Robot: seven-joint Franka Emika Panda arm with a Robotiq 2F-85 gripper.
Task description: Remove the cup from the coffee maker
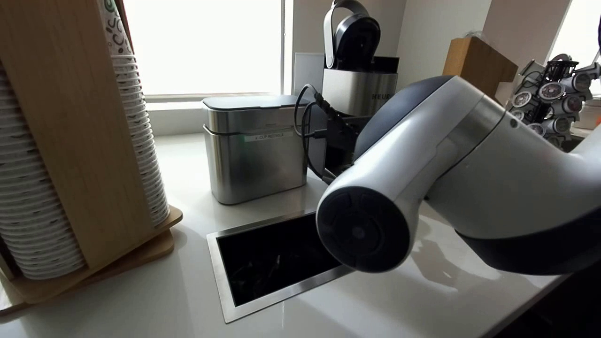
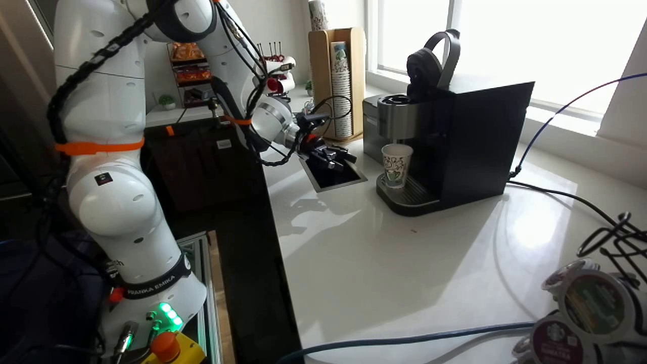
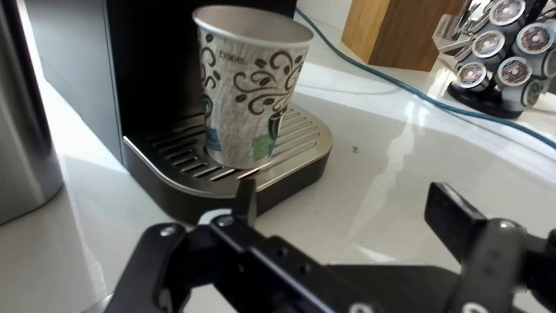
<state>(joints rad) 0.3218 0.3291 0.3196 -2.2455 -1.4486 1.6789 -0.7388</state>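
A patterned paper cup (image 2: pixel 396 169) stands upright on the drip tray of the coffee maker (image 2: pixel 480 146), just below its spout. In the wrist view the cup (image 3: pixel 252 91) is whole and upright, upper left of my fingers, on the slotted tray (image 3: pixel 299 161). My gripper (image 3: pixel 342 193) is open, with only countertop showing between its fingers. Its left fingertip (image 3: pixel 246 195) overlaps the tray's front edge in that picture. An exterior view has the gripper (image 2: pixel 341 161) in front of the machine, apart from the cup. Elsewhere my arm hides the cup, along with part of the coffee maker.
A square metal canister (image 1: pixel 263 159) stands beside the coffee maker. A metal-rimmed opening (image 1: pixel 224 281) is set in the counter in front of them. A wooden rack (image 1: pixel 70 117) holds stacked paper cups. Beyond the machine lie a cable (image 3: pixel 382 80) and a pod carousel (image 3: pixel 488 61).
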